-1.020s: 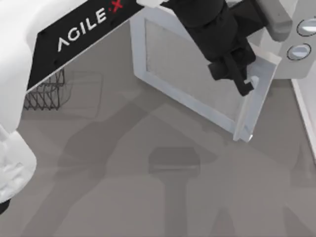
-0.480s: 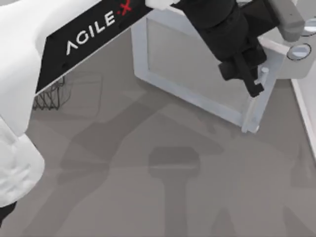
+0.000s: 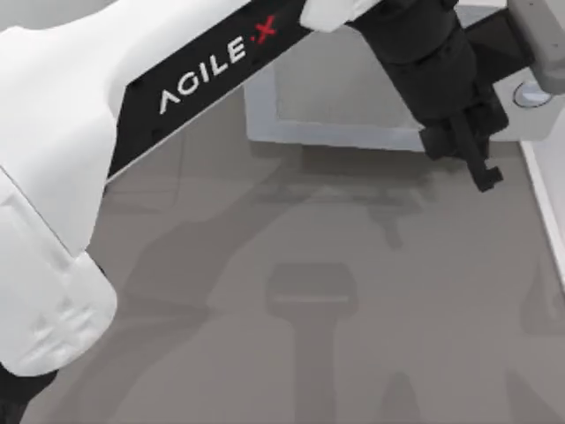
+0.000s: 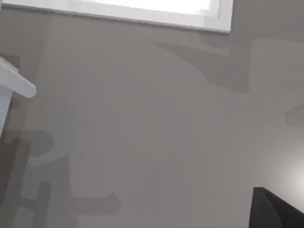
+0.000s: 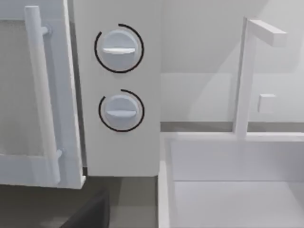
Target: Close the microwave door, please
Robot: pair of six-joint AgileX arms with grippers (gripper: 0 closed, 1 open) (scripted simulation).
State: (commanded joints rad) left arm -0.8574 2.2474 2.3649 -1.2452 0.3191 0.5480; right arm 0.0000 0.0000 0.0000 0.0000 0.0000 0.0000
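Note:
The white microwave [image 5: 118, 152] faces the right wrist view, its two round knobs [image 5: 118, 47] one above the other. The microwave door [image 5: 19, 95] lies about flush with the front, a thin dark line between it and the knob panel. Its pale bar handle [image 5: 42, 95] stands upright. From above, the door [image 3: 344, 88] runs straight across, its handle [image 3: 546, 49] beside a knob [image 3: 530, 93]. My left gripper [image 3: 466, 155], black, hangs just in front of the door's handle end, holding nothing. The sink's rim crosses the left wrist view. My right arm is parked facing the knob panel.
A white sink [image 5: 228, 180] with an angled tap [image 5: 244, 76] stands right of the microwave; its rim [image 3: 543, 203] runs down the table's right side. My left arm [image 3: 132, 132] spans the table from lower left to upper right. A dark shape [image 5: 90, 209] pokes into the right wrist view.
The door has swung from well open to about flush with the microwave front. My left gripper moved right with its handle end. The wire rack at the left is now hidden by my arm.

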